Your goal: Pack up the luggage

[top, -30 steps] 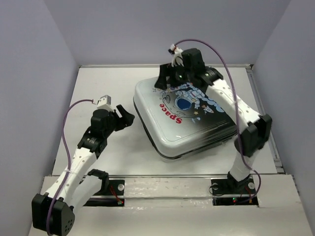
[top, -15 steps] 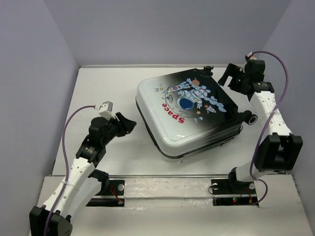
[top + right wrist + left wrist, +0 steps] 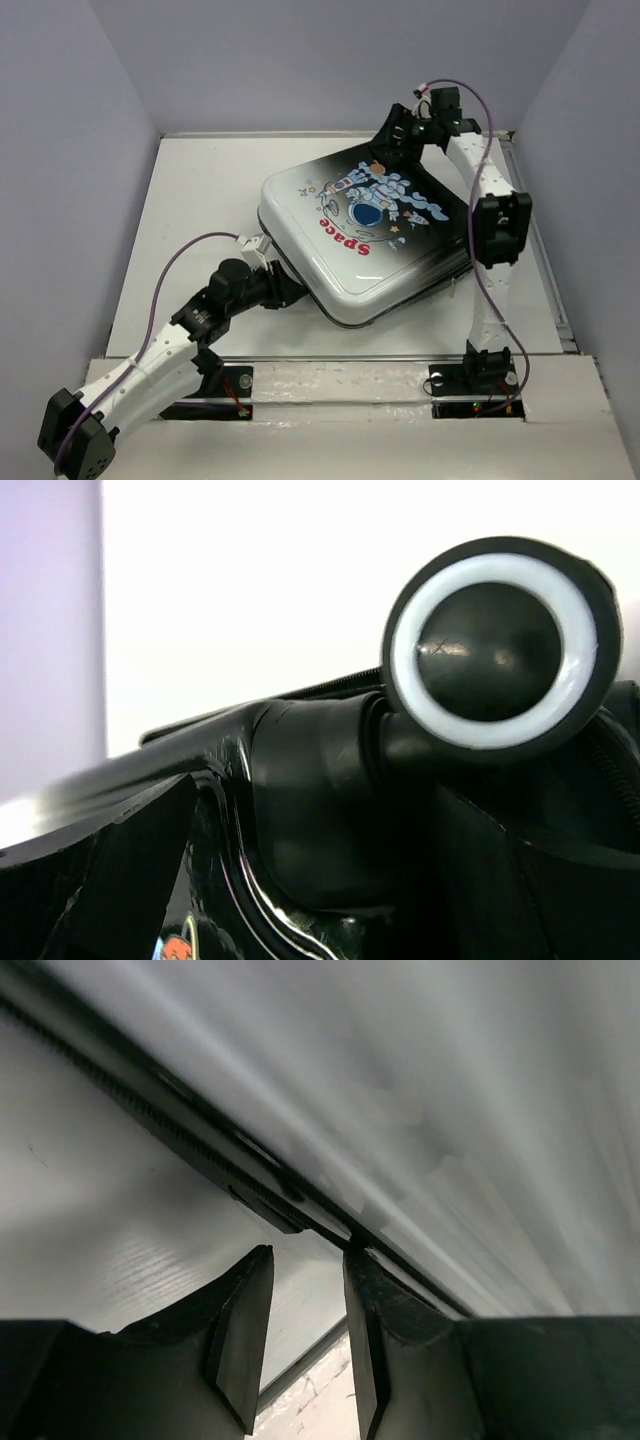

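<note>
- The luggage [image 3: 370,235] lies shut across the middle and right of the table [image 3: 200,200], blocking that ground.
- To its left, open table runs to the wall [image 3: 90,200], and a gripper could pass there.
- The left gripper [image 3: 292,296] crowds the luggage's near-left edge, with its fingers at the zip seam [image 3: 200,1150].
- At the far corner, a wheel [image 3: 500,645] juts just before the right gripper [image 3: 392,140].

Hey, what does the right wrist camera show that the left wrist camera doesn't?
Only the right wrist view: a black wheel with a white ring, close up at the luggage's corner. Only the left wrist view: the left gripper just below the dark zipper line along the shell's edge, jaws slightly apart. Both: the luggage itself, filling much of the frame.
</note>
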Robot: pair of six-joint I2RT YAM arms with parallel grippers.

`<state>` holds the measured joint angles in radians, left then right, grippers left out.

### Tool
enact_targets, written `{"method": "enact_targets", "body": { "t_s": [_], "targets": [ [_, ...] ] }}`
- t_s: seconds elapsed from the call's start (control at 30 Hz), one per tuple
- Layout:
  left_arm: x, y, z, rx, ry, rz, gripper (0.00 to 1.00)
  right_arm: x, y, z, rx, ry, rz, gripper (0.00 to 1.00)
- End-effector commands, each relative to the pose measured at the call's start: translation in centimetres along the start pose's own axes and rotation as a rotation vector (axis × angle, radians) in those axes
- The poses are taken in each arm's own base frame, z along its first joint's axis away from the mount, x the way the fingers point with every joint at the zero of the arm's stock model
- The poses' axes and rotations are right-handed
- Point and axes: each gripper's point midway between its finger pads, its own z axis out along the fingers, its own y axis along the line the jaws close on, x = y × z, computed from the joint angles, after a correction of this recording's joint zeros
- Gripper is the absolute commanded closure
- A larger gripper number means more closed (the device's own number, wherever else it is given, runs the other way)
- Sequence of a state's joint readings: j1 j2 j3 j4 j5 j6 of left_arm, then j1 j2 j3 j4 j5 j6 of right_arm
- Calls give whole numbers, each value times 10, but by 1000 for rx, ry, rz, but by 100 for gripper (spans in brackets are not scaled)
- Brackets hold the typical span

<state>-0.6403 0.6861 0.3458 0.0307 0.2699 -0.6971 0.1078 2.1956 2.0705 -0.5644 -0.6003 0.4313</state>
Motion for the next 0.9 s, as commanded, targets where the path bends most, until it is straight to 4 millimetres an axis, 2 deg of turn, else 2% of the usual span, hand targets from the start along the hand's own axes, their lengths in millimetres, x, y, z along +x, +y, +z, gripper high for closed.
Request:
{"method": "enact_targets", "body": {
  "t_s": [0.0, 0.03, 0.07, 0.1, 0.13, 0.17, 0.2, 0.23, 0.27, 0.3, 0.33, 0.37, 0.4, 0.43, 0.47, 0.5, 0.53, 0.57, 0.6, 0.63, 0.7, 0.73, 0.77, 0.8, 0.83, 0.87],
  "targets": [
    [0, -14, -1, 68, -13, 7, 56, 54, 108, 76, -314, 243, 46, 3],
    [1, -16, -1, 73, -12, 9, 56, 31, 140, 69, -399, 178, -5, 4],
    [2, -18, -1, 81, -7, 13, 56, 34, 139, 80, -425, 209, 80, 4],
    [3, -19, -2, 85, -5, 14, 56, 23, 159, 79, -504, 158, 40, 3],
    [5, -21, -2, 94, 5, 15, 56, 34, 162, 88, -536, 184, 62, 3],
    [5, -23, -2, 101, 7, 18, 56, 16, 183, 73, -596, 124, 29, 2],
    [6, -26, -1, 109, 15, 18, 56, 25, 185, 79, -610, 141, 63, 1],
    [7, -28, -1, 114, 20, 18, 55, 20, 204, 71, -660, 104, 5, 0],
    [6, -30, 0, 118, 21, 17, 55, 15, 211, 64, -676, 85, -24, 0],
    [3, -34, 2, 123, 14, 13, 55, 6, 222, 53, -698, 46, -83, 0],
    [-1, -35, 3, 121, 2, 9, 55, -5, 241, 29, -719, -1, -138, 0],
    [-8, -42, 5, 136, -18, 4, 55, -11, 240, 27, -683, -56, -185, 0],
    [-13, -46, 6, 145, -32, -4, 55, -16, 244, 16, -660, -96, -219, 0],
    [-19, -48, 8, 143, -55, -9, 55, -29, 272, -27, -671, -176, -294, 0],
    [-29, -56, 8, 158, -84, -10, 55, -38, 275, -39, -633, -250, -375, 0],
    [-29, -53, 10, 146, -85, -14, 55, -41, 279, -52, -613, -267, -365, 0],
    [-37, -57, 11, 145, -107, -11, 55, -41, 278, -62, -566, -285, -420, 0],
    [-45, -54, 13, 117, -143, -21, 55, -46, 294, -94, -565, -337, -469, 0],
    [-54, -56, 13, 108, -171, -25, 55, -47, 294, -104, -538, -359, -507, 0],
    [-62, -55, 13, 93, -206, -30, 55, -44, 302, -128, -533, -385, -531, 0],
    [-69, -53, 14, 73, -237, -45, 55, -35, 305, -149, -529, -392, -564, 0],
    [-82, -58, 11, 72, -289, -62, 54, -3, 280, -150, -480, -329, -556, 16],
    [-84, -60, 10, 80, -295, -68, 54, -5, 294, -178, -495, -383, -592, 28],
    [-88, -61, 9, 80, -312, -74, 54, 5, 288, -185, -480, -383, -591, 45],
    [-91, -63, 8, 83, -323, -74, 54, 37, 249, -158, -399, -307, -532, 60],
    [-95, -67, 6, 93, -334, -74, 54, 51, 242, -164, -386, -333, -538, 76]
  ]
}}
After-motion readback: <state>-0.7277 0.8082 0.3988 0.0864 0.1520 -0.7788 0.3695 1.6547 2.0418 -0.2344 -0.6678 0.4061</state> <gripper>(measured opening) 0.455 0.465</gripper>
